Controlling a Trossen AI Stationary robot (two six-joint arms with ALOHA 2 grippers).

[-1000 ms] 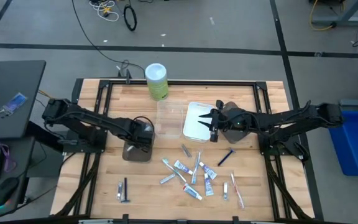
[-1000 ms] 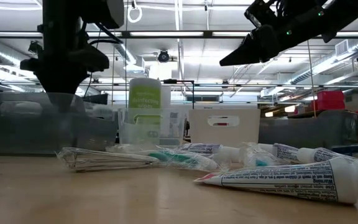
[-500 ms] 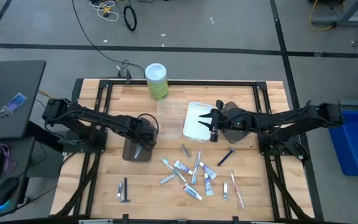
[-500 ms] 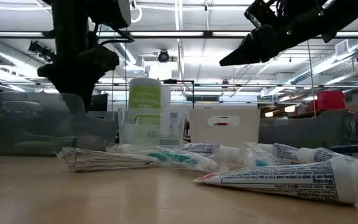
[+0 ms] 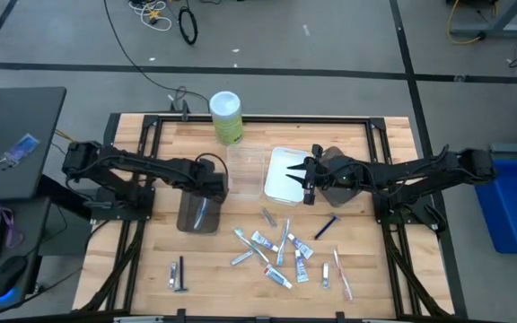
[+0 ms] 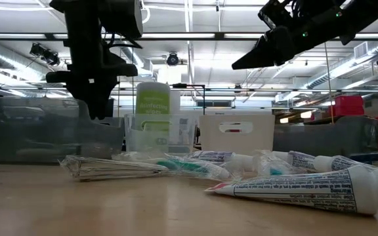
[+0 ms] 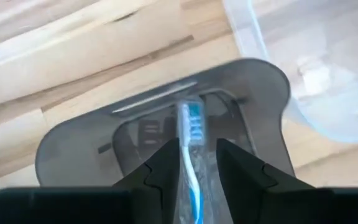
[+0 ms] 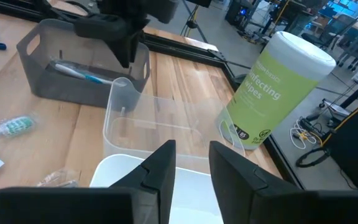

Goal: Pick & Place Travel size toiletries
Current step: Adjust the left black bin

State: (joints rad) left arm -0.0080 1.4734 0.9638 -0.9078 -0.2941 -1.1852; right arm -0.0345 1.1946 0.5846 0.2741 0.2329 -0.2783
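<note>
Several toiletries lie loose on the table's near half: toothpaste tubes (image 5: 276, 249), a blue toothbrush (image 5: 328, 226), a pink toothbrush (image 5: 341, 274), a dark blue stick (image 5: 180, 274). A blue-and-white toothbrush (image 7: 190, 149) lies flat on the floor of the grey tray (image 5: 198, 215); it also shows in the right wrist view (image 8: 73, 71). My left gripper (image 7: 199, 165) hangs open and empty above that tray's far end (image 5: 210, 179), its fingers on either side of the toothbrush below. My right gripper (image 5: 306, 184) is open and empty above the white tray (image 5: 284, 175).
A clear tray (image 5: 247, 172) stands between the grey and white trays. A tall green bottle with a white cap (image 5: 226, 117) stands at the far edge. A black frame runs round the tabletop. Bare wood lies at the near left around the dark stick.
My left gripper has moved a little toward the table's right and far edges above the grey tray. The toothbrush now shows lying in the tray below it. My right arm has kept still.
</note>
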